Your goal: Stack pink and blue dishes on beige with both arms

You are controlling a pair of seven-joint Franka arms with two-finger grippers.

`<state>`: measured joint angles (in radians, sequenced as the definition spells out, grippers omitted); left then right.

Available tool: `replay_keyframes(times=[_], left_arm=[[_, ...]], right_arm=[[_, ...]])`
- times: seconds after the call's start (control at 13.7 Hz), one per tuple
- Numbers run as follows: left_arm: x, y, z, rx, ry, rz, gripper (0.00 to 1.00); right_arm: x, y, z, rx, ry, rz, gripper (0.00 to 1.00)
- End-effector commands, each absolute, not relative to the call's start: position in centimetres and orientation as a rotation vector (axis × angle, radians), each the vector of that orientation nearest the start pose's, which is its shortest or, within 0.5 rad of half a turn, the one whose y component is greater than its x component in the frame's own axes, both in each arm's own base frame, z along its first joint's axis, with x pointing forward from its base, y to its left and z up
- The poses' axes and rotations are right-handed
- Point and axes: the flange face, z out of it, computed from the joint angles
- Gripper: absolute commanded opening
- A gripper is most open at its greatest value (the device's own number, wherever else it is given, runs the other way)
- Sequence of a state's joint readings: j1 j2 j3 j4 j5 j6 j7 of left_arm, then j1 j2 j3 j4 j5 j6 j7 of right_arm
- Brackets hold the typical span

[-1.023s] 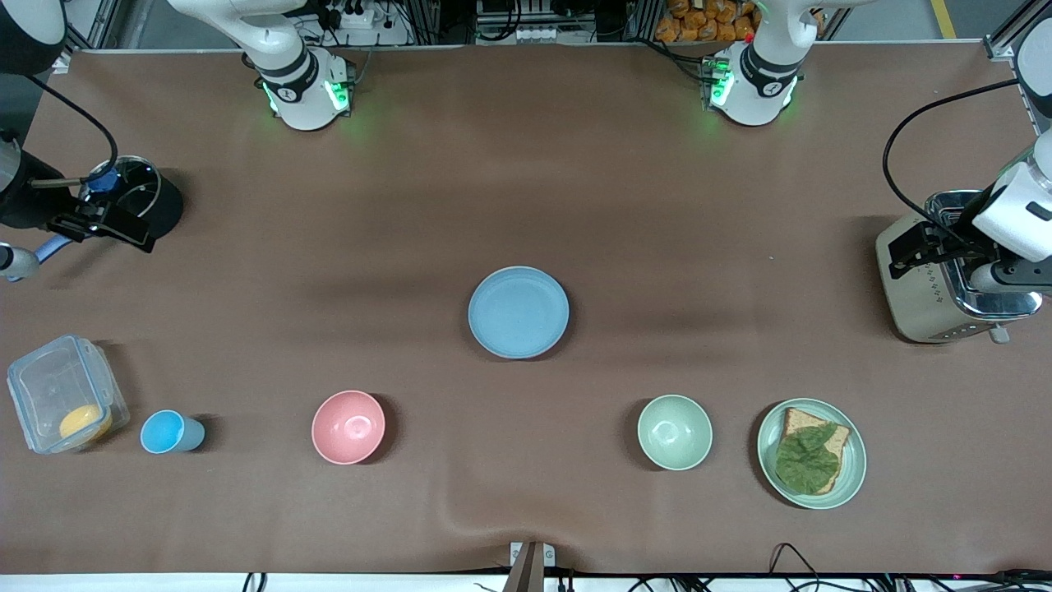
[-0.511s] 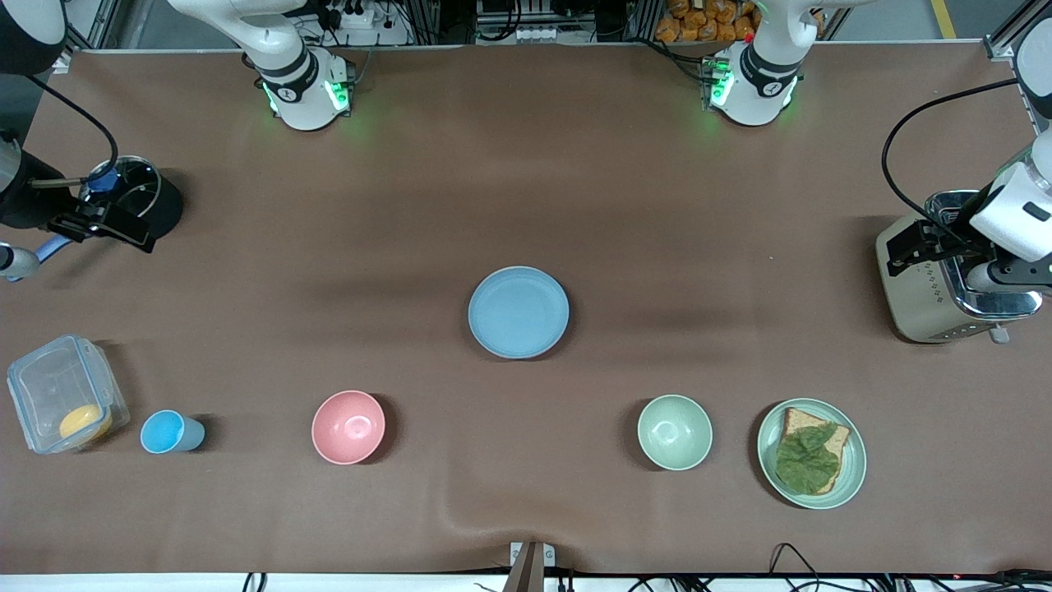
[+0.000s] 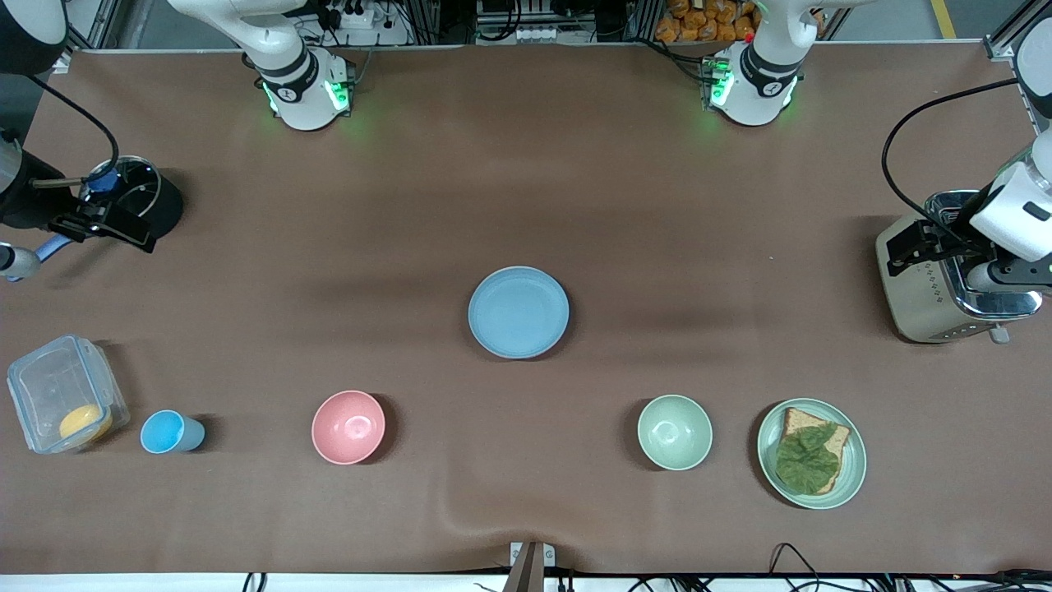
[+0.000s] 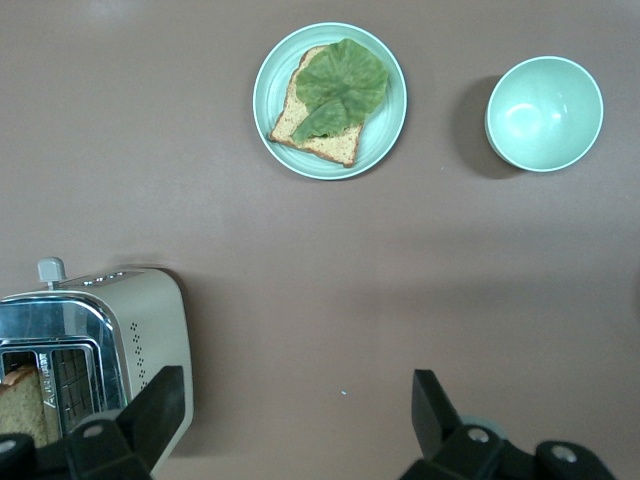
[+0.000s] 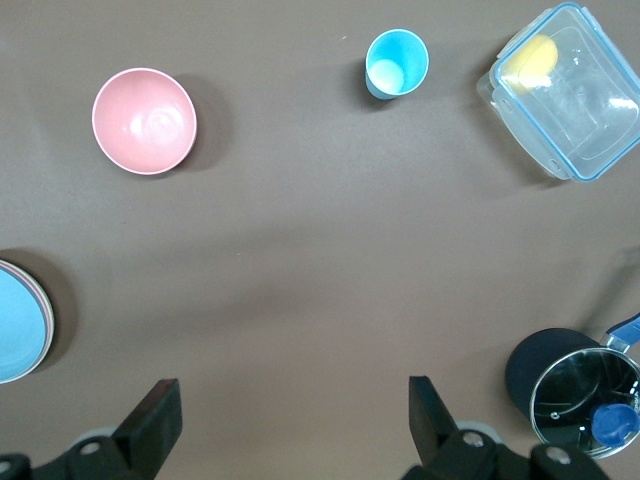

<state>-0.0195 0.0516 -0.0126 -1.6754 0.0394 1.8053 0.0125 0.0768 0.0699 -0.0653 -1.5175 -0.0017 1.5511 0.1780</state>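
Observation:
The light blue plate [image 3: 518,312] lies flat at the middle of the table. In the right wrist view the blue plate [image 5: 15,322] has a thin pale pink rim [image 5: 46,312] showing under its edge, so the pink plate lies beneath it. No beige plate shows in any view. My left gripper [image 3: 914,244] hangs open and empty, high over the toaster at the left arm's end; its fingers [image 4: 160,395] stand wide apart around the left gripper [image 4: 295,390]. Over the black pot at the right arm's end, my right gripper [image 3: 103,224] [image 5: 292,392] is likewise open and empty.
Nearer the camera stand a pink bowl [image 3: 348,427], a small blue cup [image 3: 168,432], a clear lidded box [image 3: 62,393], a green bowl [image 3: 675,432] and a green plate with bread and lettuce [image 3: 811,453]. A toaster [image 3: 945,288] and a black pot [image 3: 136,197] sit at the table's ends.

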Motion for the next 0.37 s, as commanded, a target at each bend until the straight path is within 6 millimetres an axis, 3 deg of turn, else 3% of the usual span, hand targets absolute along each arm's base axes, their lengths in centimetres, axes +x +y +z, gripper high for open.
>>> replay_keyframes(times=[0.0,0.29], left_arm=[[58.79,-1.58,57.23,-3.128,0.061,-0.115,1.0],[58.73,-1.4,57.17,-3.13,0.001,-0.106,1.0]], right_arm=[[57.57,0.56,61.1,-3.156,0.262,0.047,1.0],[57.57,0.43,61.1,-3.152,0.264,0.048,1.0]])
